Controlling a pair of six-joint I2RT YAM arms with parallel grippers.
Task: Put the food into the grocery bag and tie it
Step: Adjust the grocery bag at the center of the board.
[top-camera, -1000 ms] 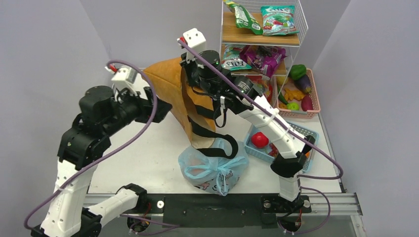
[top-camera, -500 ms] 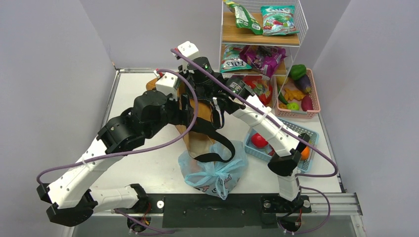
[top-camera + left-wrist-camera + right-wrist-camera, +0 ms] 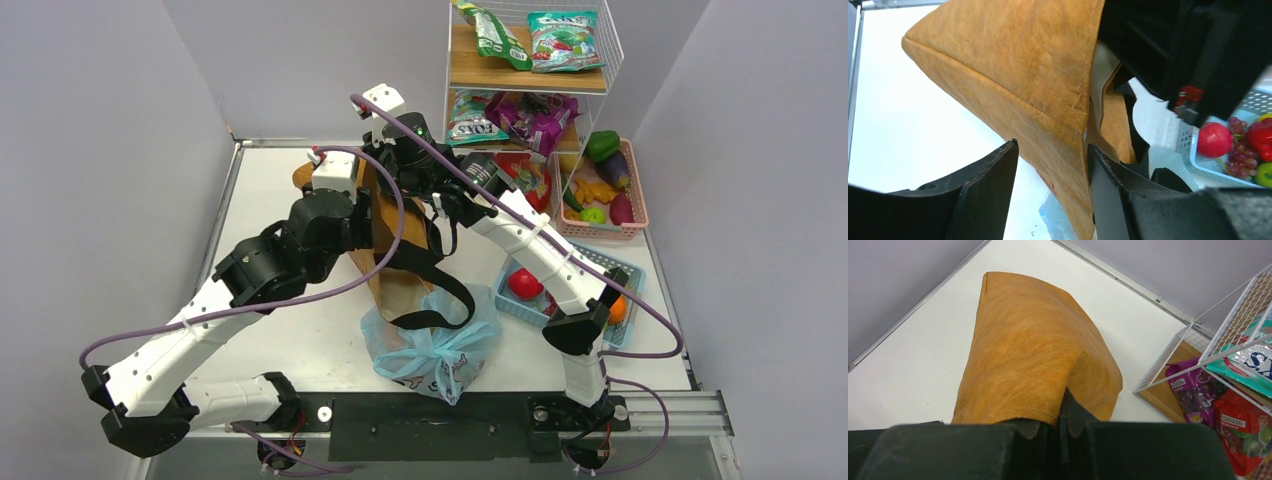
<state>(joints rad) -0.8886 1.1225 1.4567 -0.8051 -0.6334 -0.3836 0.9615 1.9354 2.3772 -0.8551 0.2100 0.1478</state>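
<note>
The light blue grocery bag [image 3: 432, 348] sits at the near middle of the table, its top gathered, with food dimly showing through it. A corner of it shows in the left wrist view [image 3: 1058, 225]. A tan tote [image 3: 388, 262] with black straps hangs over it. My right gripper [image 3: 1068, 407] is shut on the tote's upper edge [image 3: 1028, 350] and holds it up. My left gripper [image 3: 1048, 167] is open, its fingers [image 3: 983, 195] on either side of the tote's side fold [image 3: 1013, 75], not closed on it.
A blue basket [image 3: 600, 262] with a red fruit [image 3: 525, 283] and purple grapes [image 3: 1235, 161] stands right of the bag. A pink basket of vegetables [image 3: 603, 185] and a wire shelf of snack packs [image 3: 530, 60] stand at the back right.
My left arm has swung in from the left, and its open jaws now straddle the tote's fold. My right gripper has kept its hold and dropped slightly.
</note>
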